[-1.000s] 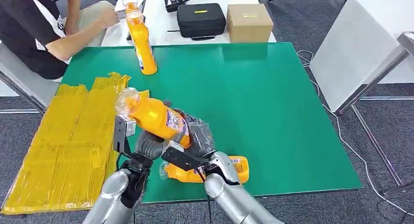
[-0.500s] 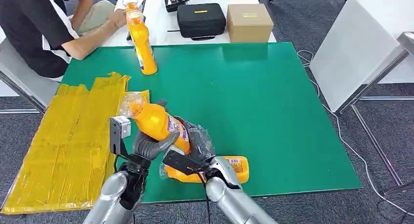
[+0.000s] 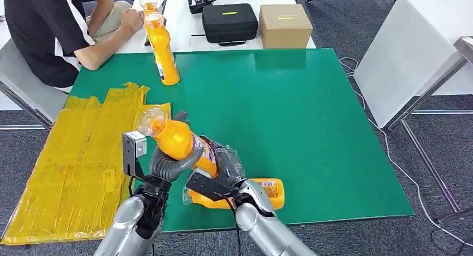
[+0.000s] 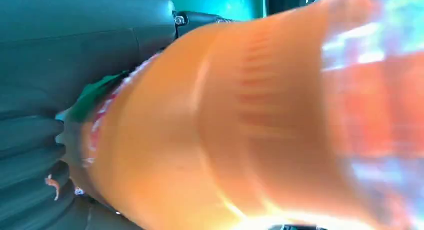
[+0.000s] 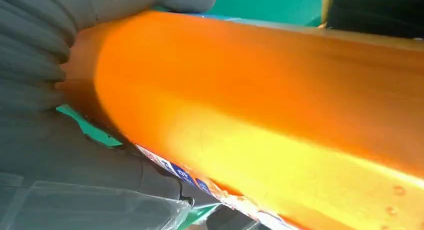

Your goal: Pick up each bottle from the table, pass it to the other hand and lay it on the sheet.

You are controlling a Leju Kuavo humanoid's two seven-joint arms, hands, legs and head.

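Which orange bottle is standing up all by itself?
The bottle at the far left of the green table, near the person. One other is held tilted in the robot's hands; another lies on its side at the near edge.

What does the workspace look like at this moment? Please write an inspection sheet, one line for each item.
Surface: green table, yellow sheet over its left edge.
Job's things: held bottle tilted in the air, cap toward the sheet; lying bottle on the near edge; standing bottle at the far left.
Clutter: black case and cardboard box on the white table behind.
Grippers: left robot hand and right robot hand both grip the held bottle.
Cables: white cable on the floor at right.
Surroundings: seated person at far left; grey carpet.
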